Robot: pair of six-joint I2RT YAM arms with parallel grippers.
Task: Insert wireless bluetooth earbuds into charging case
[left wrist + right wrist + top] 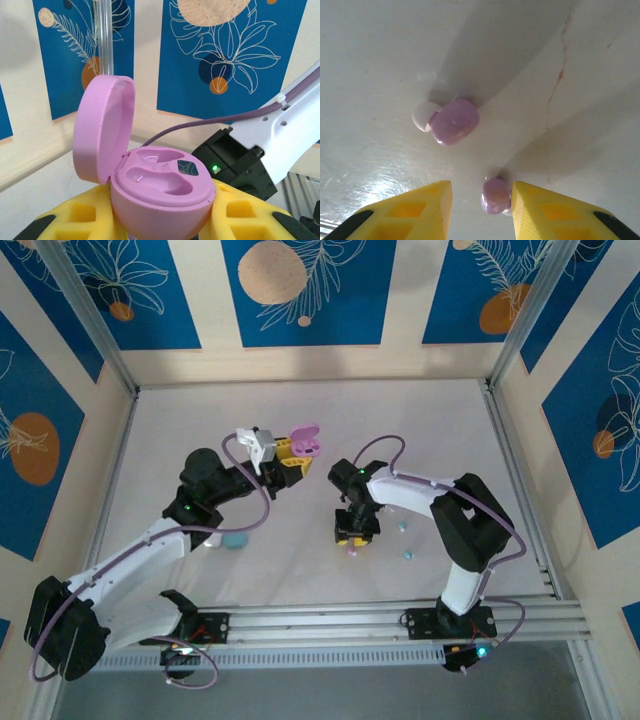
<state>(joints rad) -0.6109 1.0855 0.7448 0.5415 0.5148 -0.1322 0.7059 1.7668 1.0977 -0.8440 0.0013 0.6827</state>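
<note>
My left gripper point(162, 212) is shut on a pink charging case point(160, 192), held above the table with its lid point(102, 130) swung open. Both wells in the case are empty. From above, the case point(303, 443) sits at the left gripper's point(287, 462) tip. My right gripper point(481, 194) points down at the table and is open. One pink earbud point(496, 196) lies between its yellow fingers point(420, 207), touching the right one. A second pink earbud point(454, 121) lies a little farther ahead. In the top view, a pink earbud point(352, 554) shows just below the right gripper point(355, 532).
Two teal earbuds point(402, 527) point(408, 554) lie on the table to the right of the right gripper. A teal case point(235, 539) rests beside the left arm. The right arm point(280, 125) is close in front of the held case.
</note>
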